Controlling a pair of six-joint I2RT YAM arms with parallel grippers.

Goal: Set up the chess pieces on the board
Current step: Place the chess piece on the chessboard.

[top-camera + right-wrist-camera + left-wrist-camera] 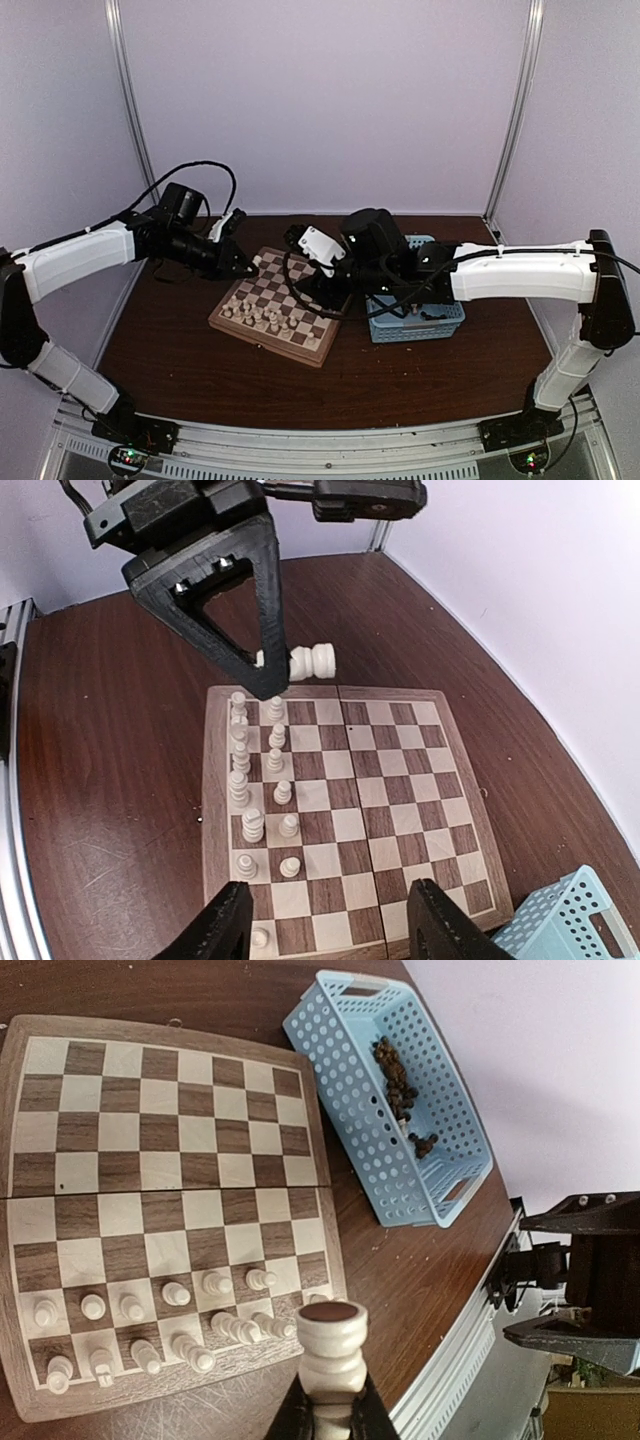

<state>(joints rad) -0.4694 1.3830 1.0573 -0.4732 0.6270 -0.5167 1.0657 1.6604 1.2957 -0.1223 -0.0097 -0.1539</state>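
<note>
The wooden board lies mid-table, also in the left wrist view and the right wrist view. Several cream-white pieces stand in two rows along one side. My left gripper is shut on a cream-white piece, held above the board's corner; it shows in the right wrist view too. My right gripper hovers over the board, open and empty. Dark brown pieces lie in the basket.
A light-blue perforated basket stands right of the board, also in the left wrist view and at a corner of the right wrist view. The right arm reaches over it. Dark wooden table around the board; walls enclose it.
</note>
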